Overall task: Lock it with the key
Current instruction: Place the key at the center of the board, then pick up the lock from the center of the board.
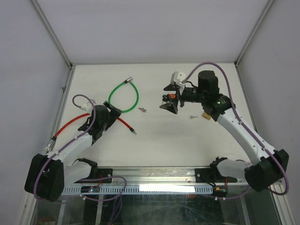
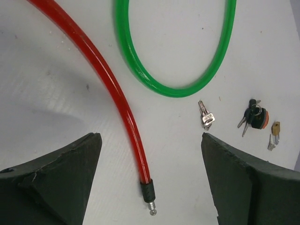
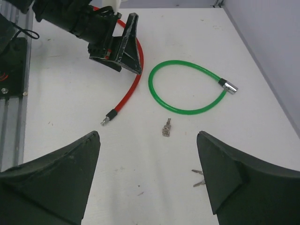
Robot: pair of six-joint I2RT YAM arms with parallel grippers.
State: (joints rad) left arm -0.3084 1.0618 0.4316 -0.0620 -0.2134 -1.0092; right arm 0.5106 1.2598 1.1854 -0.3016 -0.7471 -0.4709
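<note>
The left pincer point(image 2: 150, 137) hangs wide open and empty, straddling the metal tip of the red cable point(image 2: 104, 75), seemingly poised to take that free end. The right pincer point(image 3: 147, 133), equally spread and holding nothing, hovers above the counter point(image 1: 154, 150) with the small silver key point(image 3: 166, 127) lying loose at its 12 o'clock, likely the next pick. Beyond, at 1 o'clock, the green cable point(image 3: 150, 84) lies looped, its chrome lock barrel point(image 3: 228, 86) at the loop's 3 o'clock. Bare counter rings the key, both cables lie apart from it, and the side walls point(image 1: 276, 70) stand well off, leaving room to descend.
</note>
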